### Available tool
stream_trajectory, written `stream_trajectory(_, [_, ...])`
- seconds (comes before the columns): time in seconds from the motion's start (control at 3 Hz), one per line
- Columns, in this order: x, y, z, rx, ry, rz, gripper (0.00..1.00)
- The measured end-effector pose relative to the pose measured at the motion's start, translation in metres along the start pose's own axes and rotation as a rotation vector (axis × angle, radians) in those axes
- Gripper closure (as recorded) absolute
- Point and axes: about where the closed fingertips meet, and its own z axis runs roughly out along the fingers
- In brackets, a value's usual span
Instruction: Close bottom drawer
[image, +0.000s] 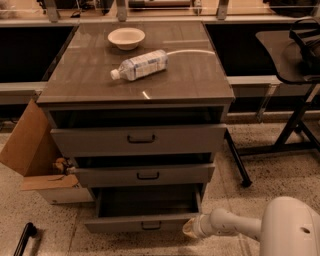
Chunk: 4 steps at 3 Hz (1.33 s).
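The bottom drawer (140, 223) is the lowest and slimmest grey front of the cabinet, with a small black bar handle (151, 226). It stands pulled well out and its long grey box is empty. The gripper (190, 228) is at the end of the white arm (235, 225), low at the right. It sits at the right end of the drawer's front panel, touching or nearly touching it. The mid-sized drawer (145, 175) and the tallest drawer (140, 139) above it stand slightly out.
A plastic bottle (140, 64) lies on the cabinet top beside a white bowl (126, 37). An open cardboard box (37, 155) stands left of the cabinet. A black table leg (239, 165) and a dark stand (295, 120) are on the right. A black object (24, 239) lies on the floor at lower left.
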Motion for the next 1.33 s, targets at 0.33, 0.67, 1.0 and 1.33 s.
stream_trajectory(0.33, [-0.007,-0.022,0.002,0.037,-0.027,0.0,1.0])
stream_trajectory(0.67, [-0.014,-0.047,0.003,0.074,-0.056,0.004,1.0])
stream_trajectory(1.0, [-0.02,-0.074,0.003,0.113,-0.083,0.016,1.0])
stream_trajectory(1.33, [-0.024,-0.091,0.002,0.137,-0.097,0.026,1.0])
